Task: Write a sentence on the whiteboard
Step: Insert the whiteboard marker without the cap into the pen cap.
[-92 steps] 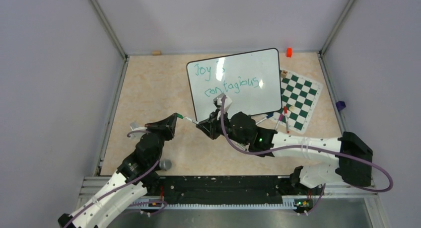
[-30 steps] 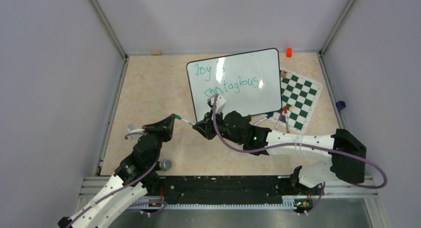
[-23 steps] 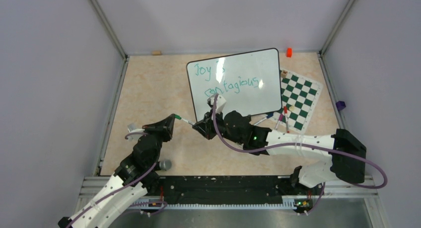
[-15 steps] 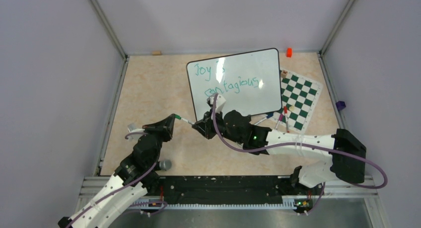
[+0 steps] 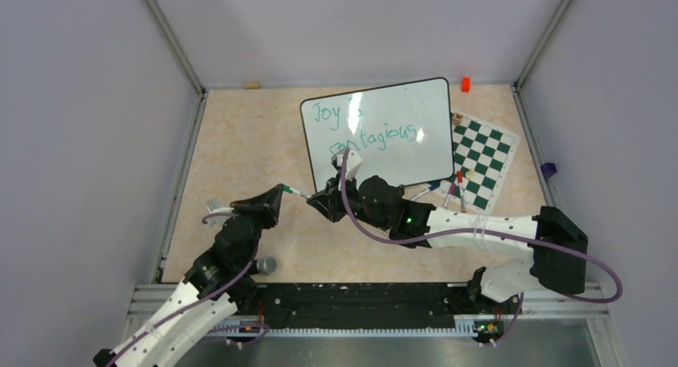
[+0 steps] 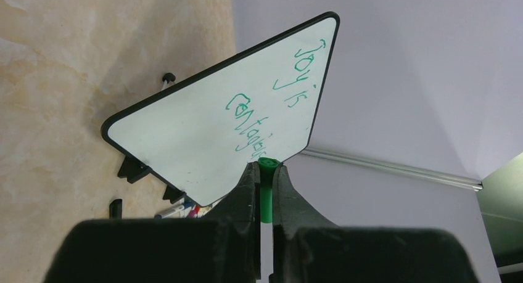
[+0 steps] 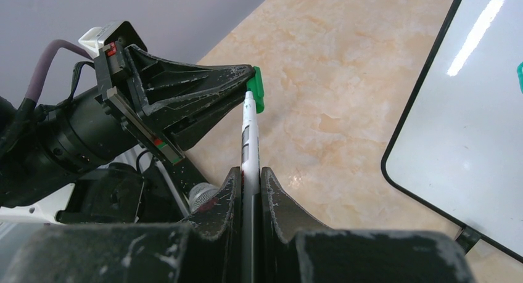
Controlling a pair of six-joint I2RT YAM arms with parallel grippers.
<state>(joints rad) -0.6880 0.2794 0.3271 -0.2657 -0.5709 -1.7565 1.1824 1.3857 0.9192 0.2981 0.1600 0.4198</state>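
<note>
The whiteboard [image 5: 400, 163] stands tilted at the back centre and bears the teal-green sentence [image 5: 364, 127] "Joy is contagious" in two lines. Both also show in the left wrist view: whiteboard [image 6: 197, 141], sentence [image 6: 271, 110]. My left gripper [image 5: 281, 189] is shut on a green marker cap [image 6: 266, 190]. My right gripper [image 5: 316, 201] is shut on a white marker [image 7: 248, 141]. The marker's far end meets the green cap [image 7: 257, 89] in front of the board's near left corner. The two grippers face each other, tip to tip, above the table.
A green-and-white chess mat [image 5: 484, 159] lies right of the board, with several loose markers [image 5: 456, 189] at its near edge. An orange block [image 5: 465, 84] and a small wooden block [image 5: 253, 85] sit by the back wall. A grey cylinder [image 5: 266, 265] lies near the left arm.
Over three seconds my right gripper has moved a little left with the marker, closing the gap to the cap in my left gripper. In the last second almost nothing moves.
</note>
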